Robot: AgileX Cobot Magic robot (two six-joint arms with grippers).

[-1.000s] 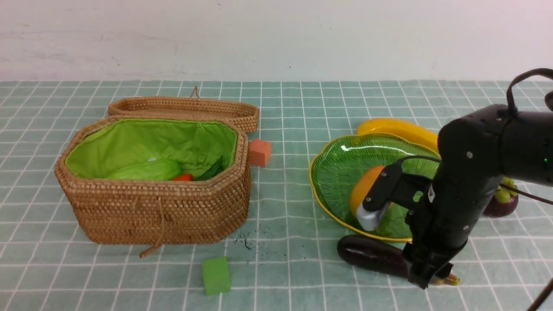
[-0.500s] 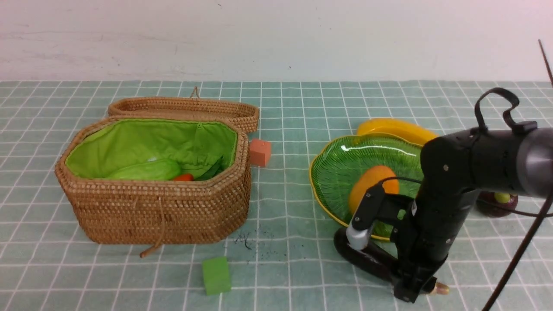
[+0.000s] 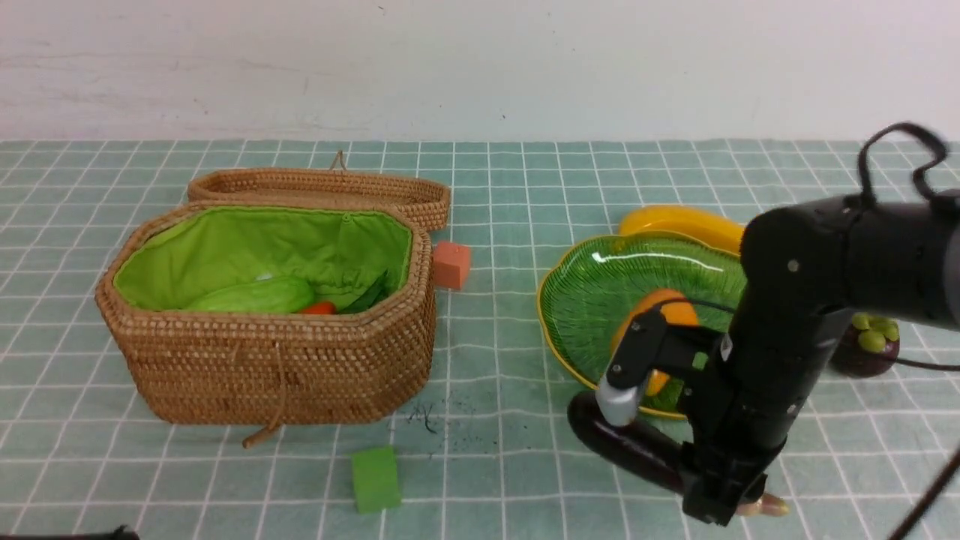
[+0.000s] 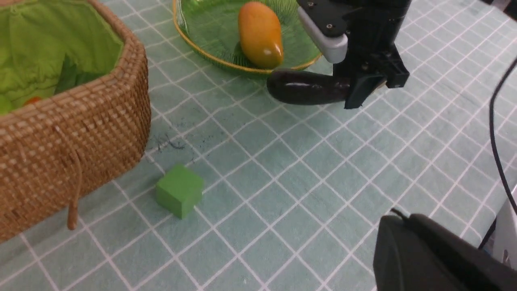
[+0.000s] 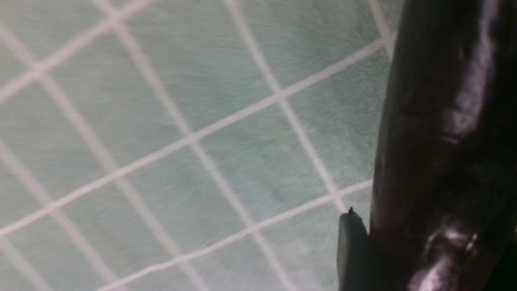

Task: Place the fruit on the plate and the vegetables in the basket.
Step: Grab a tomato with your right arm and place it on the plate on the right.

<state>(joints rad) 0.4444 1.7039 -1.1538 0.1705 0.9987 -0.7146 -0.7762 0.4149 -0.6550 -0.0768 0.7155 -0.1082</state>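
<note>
Gripping the purple eggplant (image 3: 622, 444) on the worktop (image 3: 517, 472) beside the plate (image 3: 585, 300), right jaws clamped round it, left jaws shut.

Right arm (image 3: 825, 255) folds hard downward from the right, right end effector (image 3: 721, 501) down low straddling the thin end of the eggplant (image 3: 622, 442), can't tell if it's actually clamped, and the left end effector (image 4: 408, 242) hangs back, closed up.
</note>
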